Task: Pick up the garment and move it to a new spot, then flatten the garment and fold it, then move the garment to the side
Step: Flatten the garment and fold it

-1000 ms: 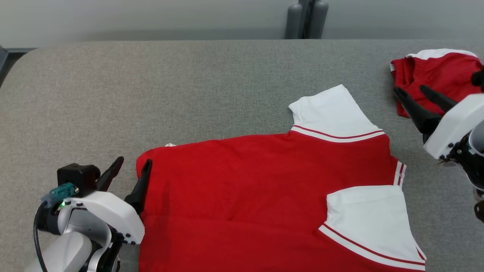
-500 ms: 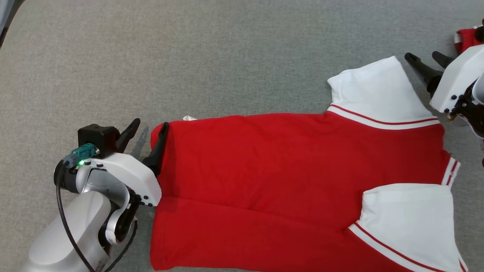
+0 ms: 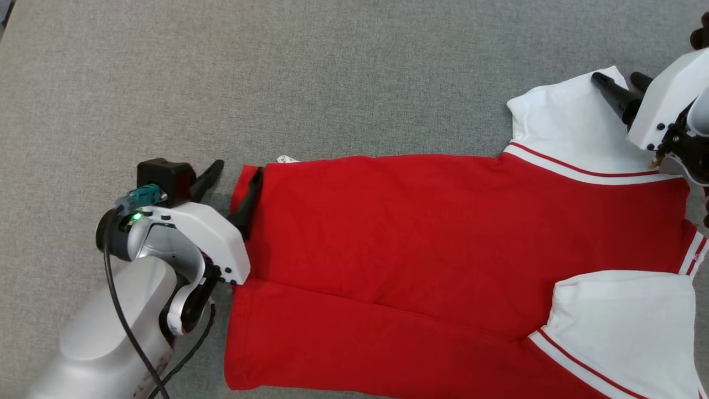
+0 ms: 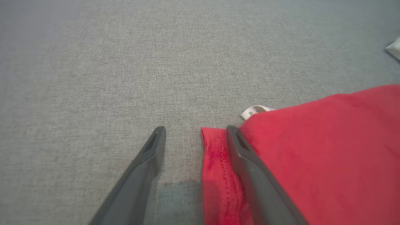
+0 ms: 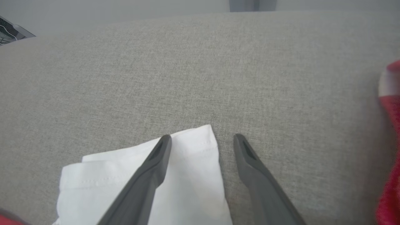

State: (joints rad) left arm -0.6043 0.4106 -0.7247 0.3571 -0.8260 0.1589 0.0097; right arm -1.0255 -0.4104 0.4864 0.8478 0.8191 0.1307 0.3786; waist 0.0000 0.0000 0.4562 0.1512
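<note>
Red short-sleeved fabric shirt with white sleeves (image 3: 421,238), spread flat on the grey cloth-covered counter (image 3: 332,83). My left tool (image 3: 239,167), jaws spread, straddles the hem corner (image 4: 209,137). My right tool (image 3: 616,76), jaws spread, straddles a sleeve corner (image 5: 203,137). The shirt looks light and limp, so I pinch the edges.

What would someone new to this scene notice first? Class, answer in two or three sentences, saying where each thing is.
The red shirt with white sleeves, spread flat across the grey table, catches the eye first. The open left gripper straddles its hem corner at the left. The open right gripper straddles the corner of the far sleeve at the upper right.
</note>
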